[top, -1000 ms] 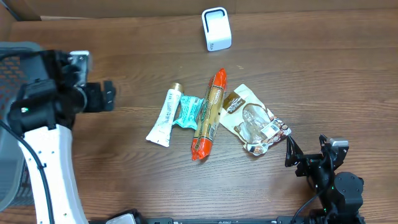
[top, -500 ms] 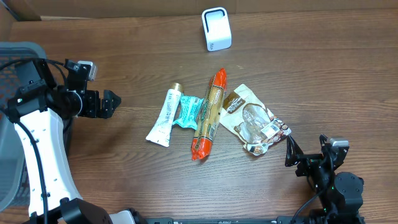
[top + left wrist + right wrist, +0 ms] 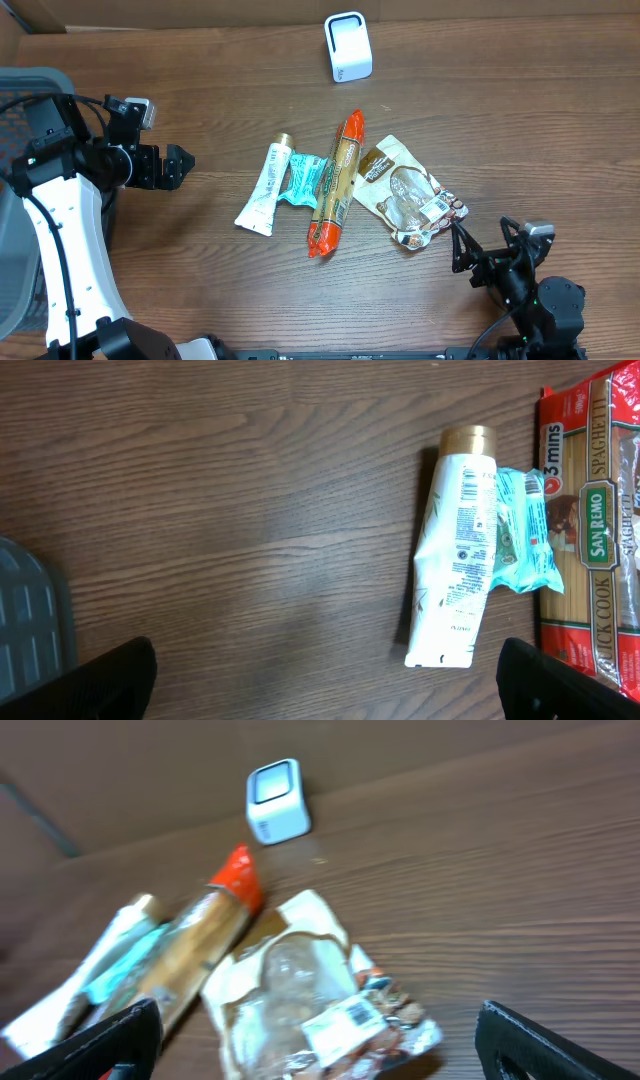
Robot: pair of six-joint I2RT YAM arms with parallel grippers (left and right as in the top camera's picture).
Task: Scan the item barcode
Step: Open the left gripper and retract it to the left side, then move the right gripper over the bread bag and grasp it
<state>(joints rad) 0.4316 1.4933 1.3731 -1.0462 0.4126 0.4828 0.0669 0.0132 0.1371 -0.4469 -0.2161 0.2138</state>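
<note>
Several items lie mid-table: a white tube (image 3: pixel 262 190), a teal packet (image 3: pixel 303 180), a red-ended spaghetti pack (image 3: pixel 337 185) and a clear snack bag (image 3: pixel 410 195) with a barcode label (image 3: pixel 433 207). The white scanner (image 3: pixel 348 46) stands at the far edge. My left gripper (image 3: pixel 180 165) hovers open to the left of the tube (image 3: pixel 458 550), with nothing between its fingers. My right gripper (image 3: pixel 485 248) is open just short of the snack bag (image 3: pixel 320 990), near the table's front right; the barcode label (image 3: pixel 350 1018) faces it.
A grey mesh basket (image 3: pixel 20 90) stands at the left table edge, its corner showing in the left wrist view (image 3: pixel 30 620). A cardboard wall runs along the back behind the scanner (image 3: pixel 277 800).
The left arm swung out from over the basket and turned its wrist toward the items, then held still. The right gripper edged left toward the snack bag.
</note>
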